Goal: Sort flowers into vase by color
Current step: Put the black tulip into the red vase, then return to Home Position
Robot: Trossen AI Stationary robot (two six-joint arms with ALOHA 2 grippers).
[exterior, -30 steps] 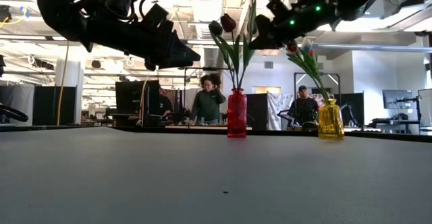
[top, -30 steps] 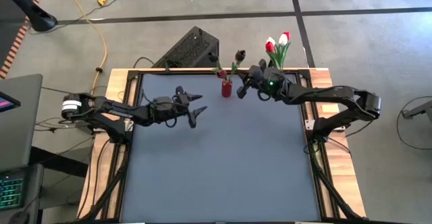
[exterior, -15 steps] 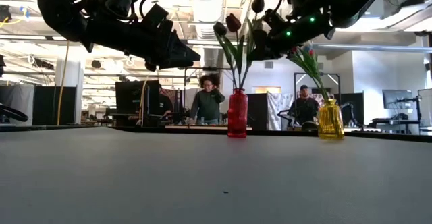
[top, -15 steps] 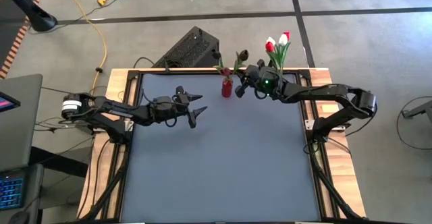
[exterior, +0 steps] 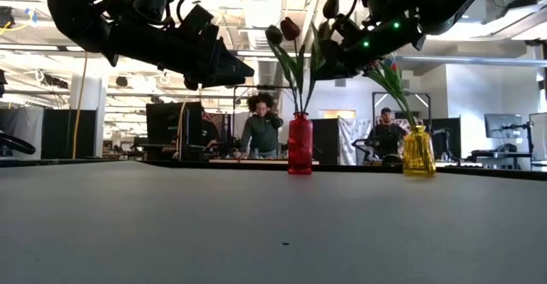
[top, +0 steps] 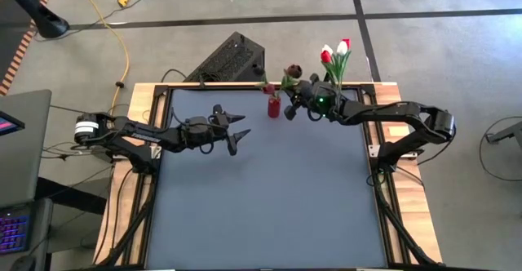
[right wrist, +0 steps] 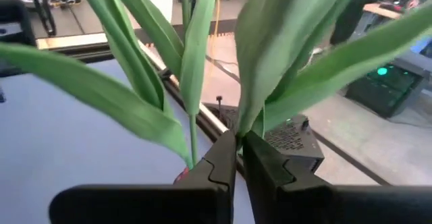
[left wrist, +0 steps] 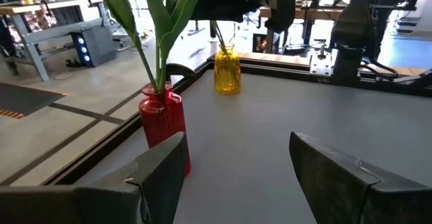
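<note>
Green stem of a dark tulip (top: 293, 70) sits between the right gripper's (right wrist: 235, 158) nearly closed fingers above the far red vase (exterior: 300, 144); it moved slightly down since earlier. Left gripper (left wrist: 236, 163) hangs wide.

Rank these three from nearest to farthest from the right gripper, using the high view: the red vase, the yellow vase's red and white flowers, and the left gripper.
From the right gripper:
1. Red vase, just beside it toward the left arm.
2. Red and white flowers, at the table's far edge.
3. Left gripper, out over the mat.
</note>
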